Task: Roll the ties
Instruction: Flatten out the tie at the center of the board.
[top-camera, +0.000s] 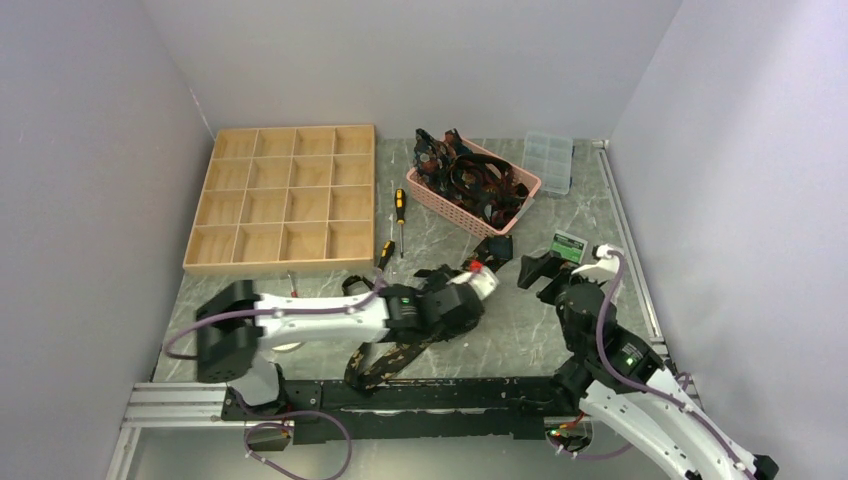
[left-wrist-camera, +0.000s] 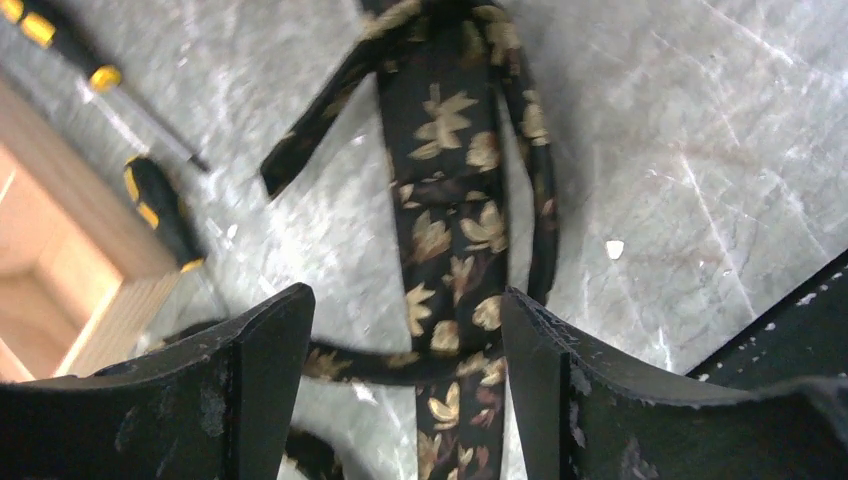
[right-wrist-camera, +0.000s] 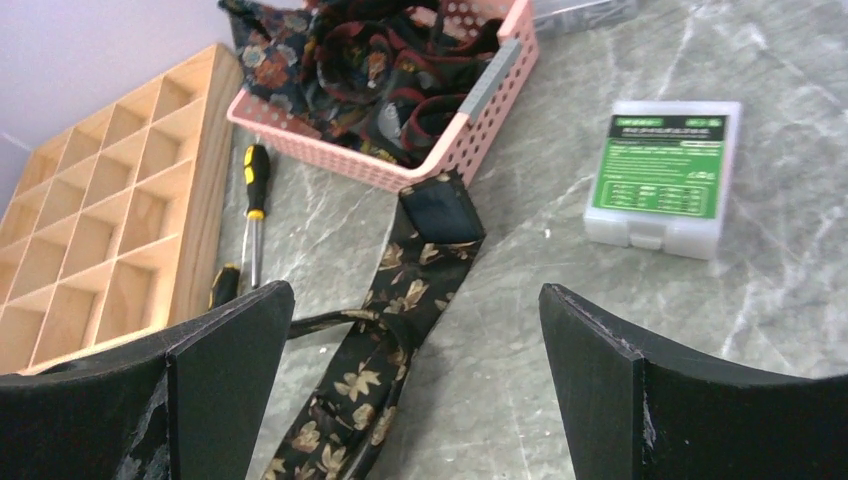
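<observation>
Black fabric with gold leaves, this is the tie (top-camera: 385, 362) that I am watching now: it is lying flat and unrolled on the grey marble table (top-camera: 510, 330), running from the near edge by the arm bases toward the pink basket (top-camera: 455, 215). In the right wrist view its far end is showing a plain dark side just beside the basket wall; I cannot tell if it is touching. The left gripper (left-wrist-camera: 405, 297) is hovering over the middle part of this tie with its jaws standing apart, and the wide band is passing under the gap while a narrower strand is curving next to it. The fingers (left-wrist-camera: 260, 340) are not pinching the cloth. The right gripper (right-wrist-camera: 415, 290) is hanging a little to the right with its jaws spread wide and nothing between them, and it is looking at the same tie. The other ties (top-camera: 475, 180), dark with reddish patterns, are sitting in a heap inside the basket. Left of the basket, 2 screwdrivers (top-camera: 400, 215) with yellow and black handles are lying next to the wooden tray (top-camera: 280, 265). A small box with a green label (right-wrist-camera: 665, 170) is resting on the table right of the basket, well apart from the tie.
</observation>
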